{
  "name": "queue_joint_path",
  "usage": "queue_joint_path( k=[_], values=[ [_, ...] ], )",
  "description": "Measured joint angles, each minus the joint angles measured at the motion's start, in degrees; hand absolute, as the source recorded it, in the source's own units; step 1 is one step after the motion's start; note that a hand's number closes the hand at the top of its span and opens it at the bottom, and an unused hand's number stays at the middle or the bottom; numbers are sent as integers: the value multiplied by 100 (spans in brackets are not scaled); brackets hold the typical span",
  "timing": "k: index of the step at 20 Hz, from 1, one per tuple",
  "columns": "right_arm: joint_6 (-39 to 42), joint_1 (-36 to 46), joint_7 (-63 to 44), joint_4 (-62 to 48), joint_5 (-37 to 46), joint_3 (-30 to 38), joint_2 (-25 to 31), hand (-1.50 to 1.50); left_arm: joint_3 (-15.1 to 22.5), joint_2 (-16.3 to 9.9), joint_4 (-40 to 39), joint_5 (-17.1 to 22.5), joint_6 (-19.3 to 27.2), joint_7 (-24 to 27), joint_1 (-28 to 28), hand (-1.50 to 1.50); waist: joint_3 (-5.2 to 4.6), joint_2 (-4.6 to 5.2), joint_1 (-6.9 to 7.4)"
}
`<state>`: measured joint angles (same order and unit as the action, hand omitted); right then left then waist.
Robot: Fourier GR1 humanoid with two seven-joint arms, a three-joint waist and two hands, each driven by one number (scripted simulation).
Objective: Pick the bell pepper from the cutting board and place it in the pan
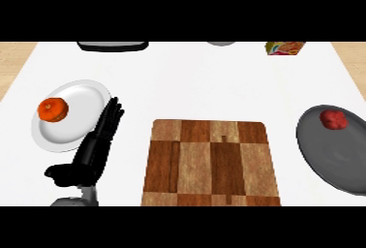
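A: Starting at our left, a white plate carries an orange-red fruit. Just at its four o'clock we log the left hand, fingers straight and pointing to about one o'clock, holding nothing.

B: And the cutting board?

A: Centre, with nothing on it. The bell pepper already sits in the pan, far right, toward the pan's twelve o'clock.

B: So from that hand it lies near three o'clock, well apart, board between.

A: Yes. We cannot make out its long axis. We judge the placing done; right hand unseen
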<state>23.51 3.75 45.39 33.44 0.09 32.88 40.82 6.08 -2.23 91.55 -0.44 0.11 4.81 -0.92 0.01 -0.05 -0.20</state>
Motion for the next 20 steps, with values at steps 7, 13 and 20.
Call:
queue_joint_path(
  k=[7,13,20],
  values=[
    [-138,-560,115,508,-61,-199,-183,-150,44,53,53,-47,4,-37,18,0,0,0,-1],
    [-214,-787,191,608,-97,-266,-110,-150,37,71,72,-54,-26,4,96,0,-1,2,6],
    [-515,-892,341,750,-44,-320,-111,-150,-46,49,8,-54,-73,-46,-18,0,-1,3,9]
  ],
)
